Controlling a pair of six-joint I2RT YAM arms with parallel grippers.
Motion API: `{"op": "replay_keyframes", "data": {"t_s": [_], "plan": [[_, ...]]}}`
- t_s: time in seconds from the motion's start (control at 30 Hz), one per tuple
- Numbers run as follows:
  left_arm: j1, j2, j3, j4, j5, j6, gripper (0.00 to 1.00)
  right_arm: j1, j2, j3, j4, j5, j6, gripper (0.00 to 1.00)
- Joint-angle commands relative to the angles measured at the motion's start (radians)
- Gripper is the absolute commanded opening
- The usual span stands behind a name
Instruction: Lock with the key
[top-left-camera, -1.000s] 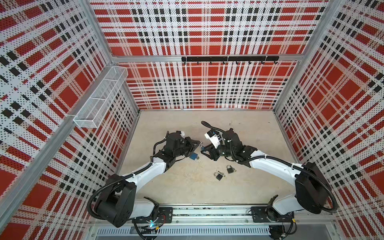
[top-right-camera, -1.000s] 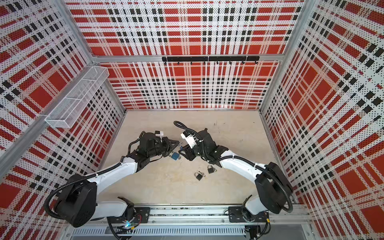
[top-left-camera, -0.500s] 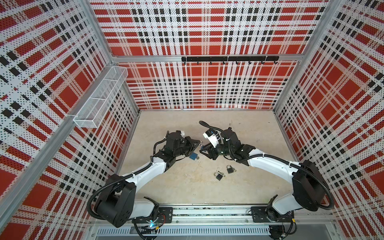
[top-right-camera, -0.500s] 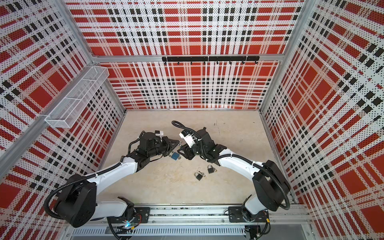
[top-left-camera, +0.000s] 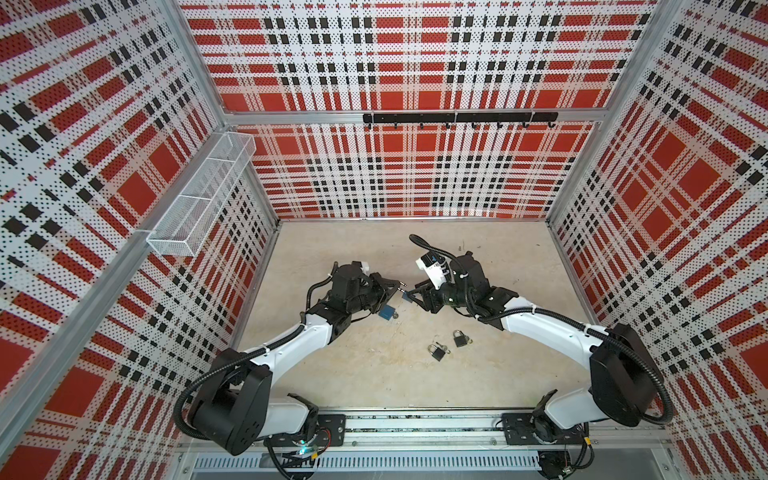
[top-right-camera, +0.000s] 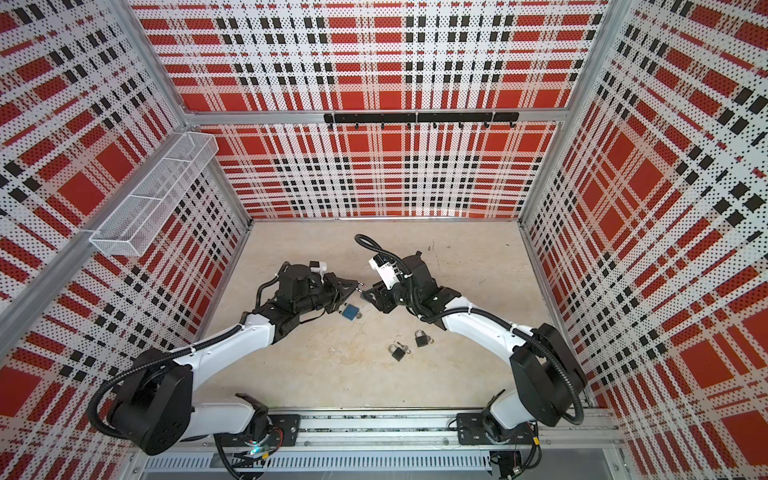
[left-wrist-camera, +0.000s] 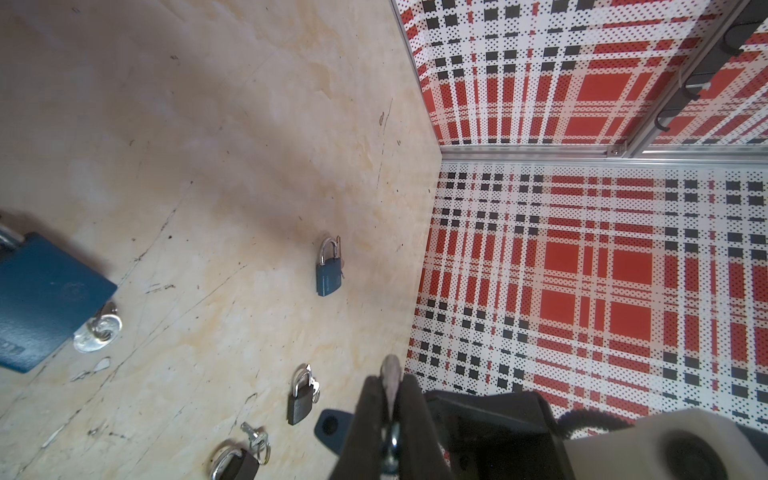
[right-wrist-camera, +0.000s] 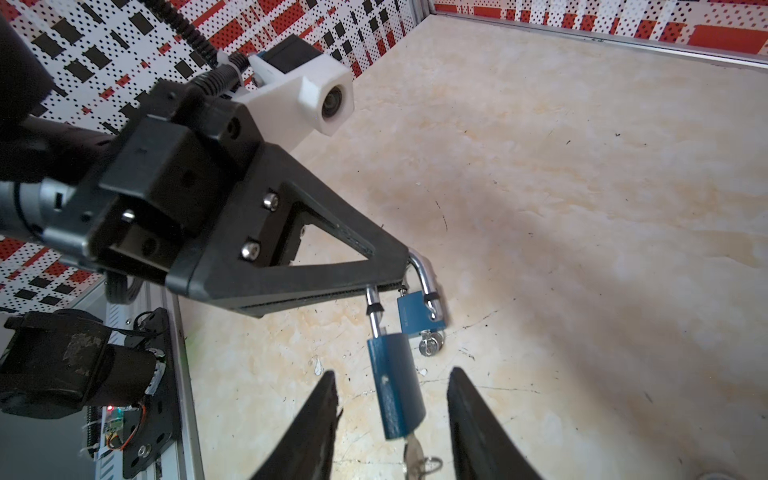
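- Left gripper (right-wrist-camera: 401, 274) is clamped on the shackle (right-wrist-camera: 424, 274); the lock (right-wrist-camera: 395, 386) dangles and may swing or slip.
- Right gripper (right-wrist-camera: 392, 372) fingers are wide, off the key (right-wrist-camera: 415, 455); closing may miss or knock it.

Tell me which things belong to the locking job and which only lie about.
In use: left gripper, shut on the shackle of the hanging blue padlock; the key at its base; open right gripper.
Lying about: blue padlock on the table; two black padlocks; wire basket; hook rail.
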Motion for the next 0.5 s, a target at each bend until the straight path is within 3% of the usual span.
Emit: {"op": "replay_keyframes", "data": {"t_s": [0.0, 0.47], "plan": [[0.001, -0.04, 0.024, 0.035, 0.018, -0.033, 0.0, -0.004, 0.003, -0.005, 0.031, -0.008, -0.007, 0.44], [-0.002, -0.04, 0.034, 0.045, 0.016, -0.055, 0.0, -0.004, 0.021, 0.011, 0.022, -0.059, 0.002, 0.36]]}}
